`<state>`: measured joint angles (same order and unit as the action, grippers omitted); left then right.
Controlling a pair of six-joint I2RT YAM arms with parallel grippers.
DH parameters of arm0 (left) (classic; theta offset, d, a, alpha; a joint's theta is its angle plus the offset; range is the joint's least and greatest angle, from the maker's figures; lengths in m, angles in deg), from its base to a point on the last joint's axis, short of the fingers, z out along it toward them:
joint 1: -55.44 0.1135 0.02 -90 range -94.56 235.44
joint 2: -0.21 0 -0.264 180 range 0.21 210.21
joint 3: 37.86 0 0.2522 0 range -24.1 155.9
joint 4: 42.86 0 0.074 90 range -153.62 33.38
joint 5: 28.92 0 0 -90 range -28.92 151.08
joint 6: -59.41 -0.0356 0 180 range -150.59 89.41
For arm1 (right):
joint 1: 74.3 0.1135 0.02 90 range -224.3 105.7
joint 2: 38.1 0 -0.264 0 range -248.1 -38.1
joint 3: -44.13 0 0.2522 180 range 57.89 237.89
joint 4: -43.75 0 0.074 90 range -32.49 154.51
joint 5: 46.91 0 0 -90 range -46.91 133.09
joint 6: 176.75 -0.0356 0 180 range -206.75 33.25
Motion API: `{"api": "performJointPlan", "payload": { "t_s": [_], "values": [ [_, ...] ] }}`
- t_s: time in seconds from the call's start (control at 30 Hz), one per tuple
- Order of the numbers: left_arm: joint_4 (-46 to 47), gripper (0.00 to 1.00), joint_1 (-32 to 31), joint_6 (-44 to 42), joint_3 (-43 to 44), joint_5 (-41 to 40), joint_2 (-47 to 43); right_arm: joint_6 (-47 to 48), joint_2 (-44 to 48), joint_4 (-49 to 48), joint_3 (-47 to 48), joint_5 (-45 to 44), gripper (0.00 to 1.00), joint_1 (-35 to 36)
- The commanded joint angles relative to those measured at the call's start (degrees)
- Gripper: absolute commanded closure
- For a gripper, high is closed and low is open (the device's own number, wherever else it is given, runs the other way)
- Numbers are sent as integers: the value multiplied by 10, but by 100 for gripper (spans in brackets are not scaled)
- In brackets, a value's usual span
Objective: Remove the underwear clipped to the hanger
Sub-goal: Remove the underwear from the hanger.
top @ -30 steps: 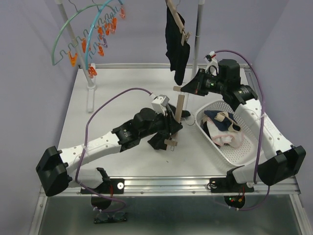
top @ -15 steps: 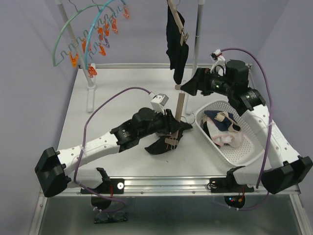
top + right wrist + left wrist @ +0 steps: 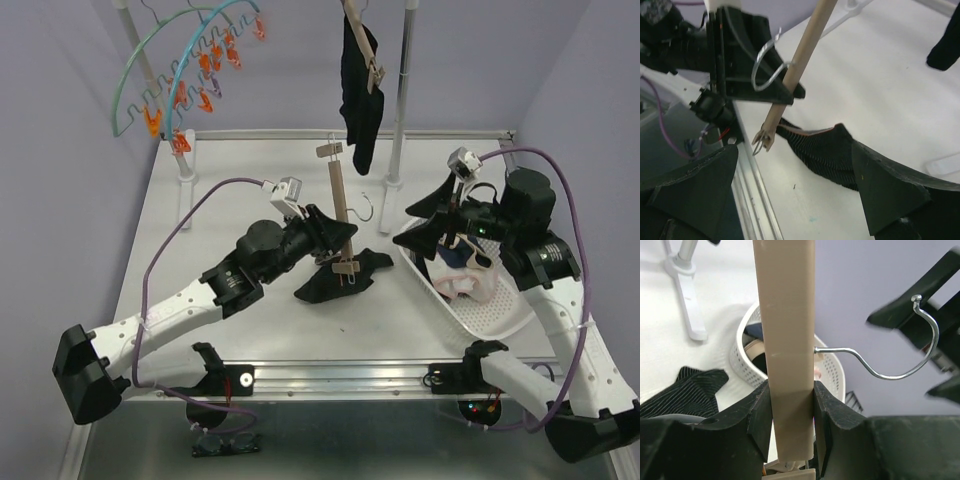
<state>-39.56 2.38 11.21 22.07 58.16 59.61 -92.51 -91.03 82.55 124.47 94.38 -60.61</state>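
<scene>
Two left fingers [image 3: 757, 422] clamp hanger [image 3: 787, 340]; underwear [image 3: 325, 287] lies near basket [image 3: 490, 320] rim.

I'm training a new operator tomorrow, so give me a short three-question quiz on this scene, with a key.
1. True or false: the right gripper is shut on the wooden hanger.
2. What does the left gripper clamp? A) nothing B) the hanger's bar C) the black underwear
3. Fill in: the black underwear rests on the ___.
Key: 1 false, its jaws stand open; 2 B; 3 table.
</scene>
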Motion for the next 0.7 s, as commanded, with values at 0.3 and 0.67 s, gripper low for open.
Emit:
{"api": "performJointPlan", "payload": {
  "t_s": [0.3, 0.67],
  "values": [
    [189, 96, 1, 151, 1, -147, 41, -35, -56, -19, -72, 84, 0, 6],
    [217, 97, -11, 159, 55, -167, 129, -46, -96, -31, -62, 47, 0, 41]
  ]
}}
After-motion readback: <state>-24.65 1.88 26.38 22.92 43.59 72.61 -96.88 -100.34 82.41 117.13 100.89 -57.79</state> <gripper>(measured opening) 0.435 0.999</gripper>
